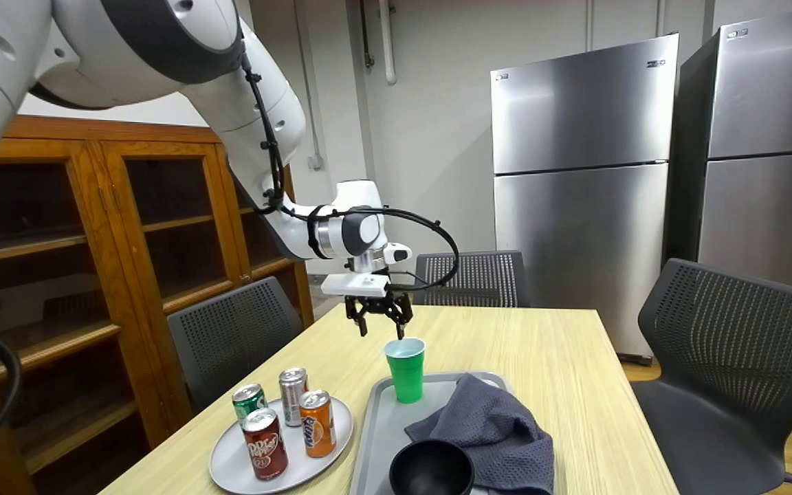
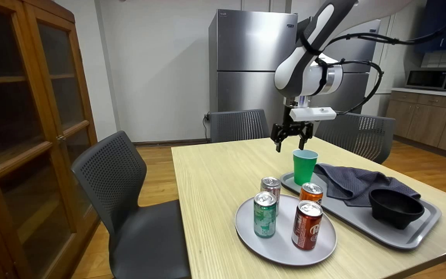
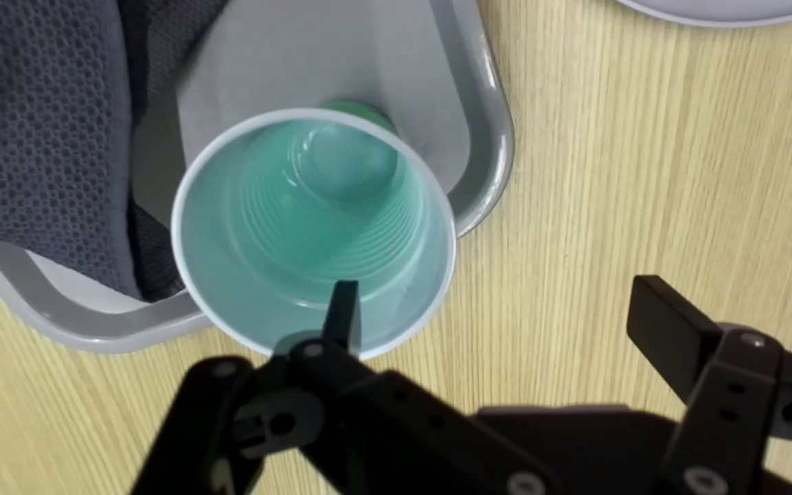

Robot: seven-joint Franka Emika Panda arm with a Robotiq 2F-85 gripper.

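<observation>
My gripper (image 3: 496,289) stands open, pointing down, with nothing between its fingers. Nearest to it is a green plastic cup (image 3: 320,234) with a pale inside, upright near a corner of the grey tray (image 1: 381,426). In the wrist view a fingertip (image 3: 344,309) overlaps the cup's mouth; whether it touches the rim I cannot tell. Both exterior views place the gripper (image 2: 289,149) at or a little above rim height, mostly off to one side of the cup (image 2: 304,170). A dark grey-blue cloth (image 1: 492,433) and a black bowl (image 2: 395,207) share the tray.
A round pale plate (image 2: 281,248) beside the tray bears several soda cans, among them a green can (image 2: 265,217), a dark red can (image 2: 307,228) and an orange can (image 1: 317,426). Chairs (image 1: 234,344) surround the light wooden table (image 1: 526,337). Refrigerators (image 1: 581,206) and a glass-door cabinet (image 1: 45,275) stand beyond.
</observation>
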